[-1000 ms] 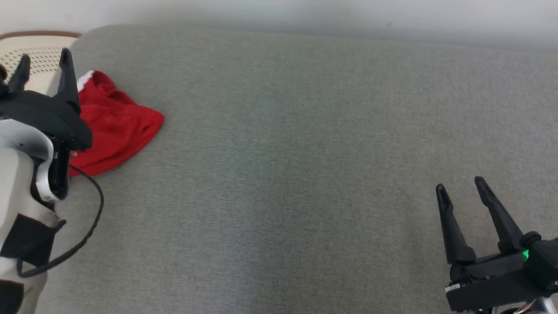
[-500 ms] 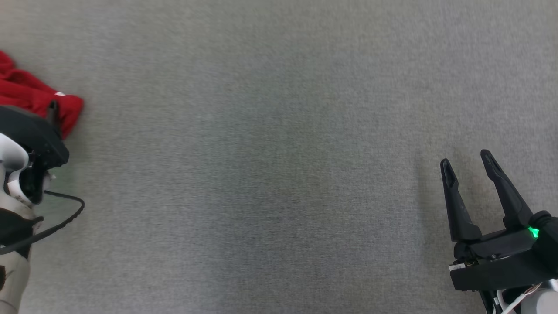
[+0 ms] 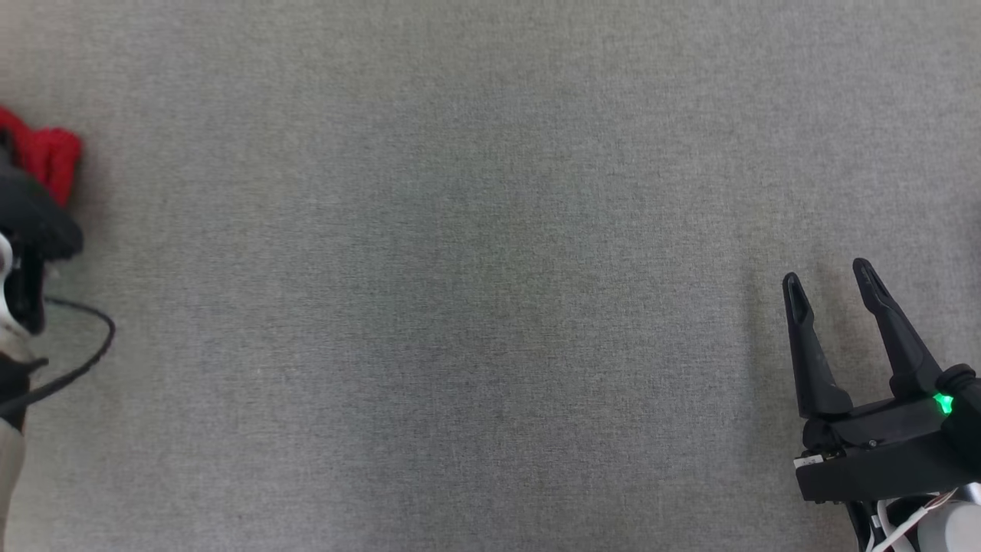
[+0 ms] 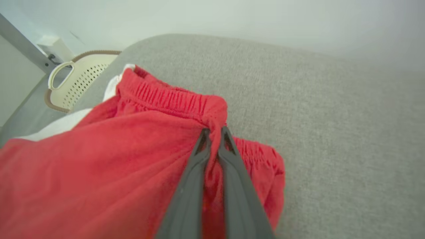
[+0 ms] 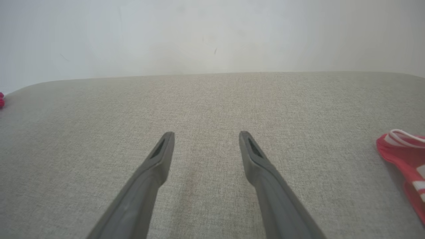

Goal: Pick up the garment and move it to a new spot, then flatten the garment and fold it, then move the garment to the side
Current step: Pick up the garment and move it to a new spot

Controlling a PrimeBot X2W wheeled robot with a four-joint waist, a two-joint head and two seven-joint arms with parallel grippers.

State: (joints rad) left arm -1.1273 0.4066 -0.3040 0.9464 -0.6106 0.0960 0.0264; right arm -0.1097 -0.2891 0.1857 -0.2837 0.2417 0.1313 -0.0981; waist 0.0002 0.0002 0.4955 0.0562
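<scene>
The left gripper (image 4: pixel 215 132) is pinched shut on the elastic waistband of the red garment (image 4: pixel 99 159). The right gripper (image 3: pixel 831 277) stands spread over the grey surface (image 3: pixel 460 268).

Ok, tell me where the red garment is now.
The red garment lies at the left end of the grey surface, at the head view's left edge, its waistband pinched in the left gripper, with a perforated basket beyond it.

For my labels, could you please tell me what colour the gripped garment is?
The garment is red, clearest in the left wrist view.
</scene>
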